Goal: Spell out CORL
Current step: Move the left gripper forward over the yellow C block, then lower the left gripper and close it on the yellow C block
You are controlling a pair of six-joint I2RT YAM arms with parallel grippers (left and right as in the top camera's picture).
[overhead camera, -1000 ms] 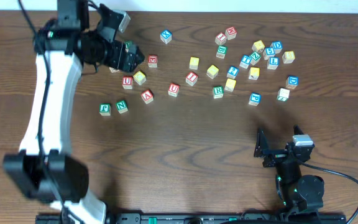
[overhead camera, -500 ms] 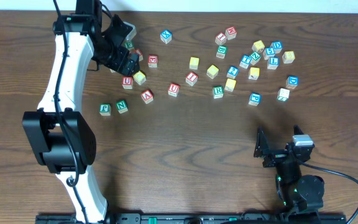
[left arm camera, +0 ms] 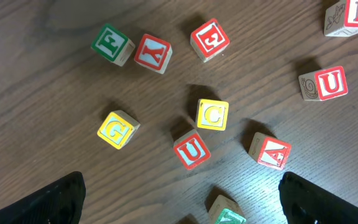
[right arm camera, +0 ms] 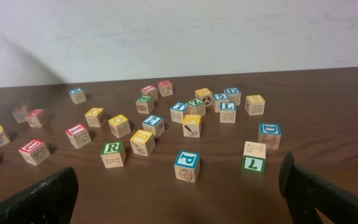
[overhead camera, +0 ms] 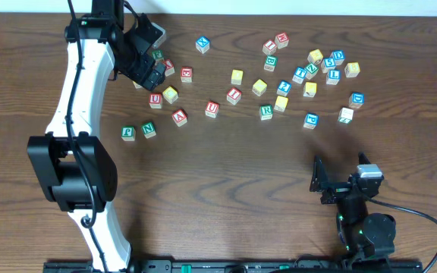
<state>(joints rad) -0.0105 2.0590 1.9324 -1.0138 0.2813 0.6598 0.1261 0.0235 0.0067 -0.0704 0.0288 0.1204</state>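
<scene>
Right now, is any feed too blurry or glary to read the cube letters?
Left wrist view: sharp, evenly lit, soft shadows; the yellow C cube reads clearly. Right wrist view: the green R cube is legible, far-left cubes look soft. Overhead view: no glare, but letters are tiny and the left arm blocks part of the spread.

Matt wood-grain table (left arm camera: pixel 42 93), pale wooden cubes (left arm camera: pixel 212 114) with painted faces, glossy white plastic arm (overhead camera: pixel 77 80)

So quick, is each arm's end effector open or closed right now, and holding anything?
Left end effector: open, holding nothing.
Right end effector: open, holding nothing.
</scene>
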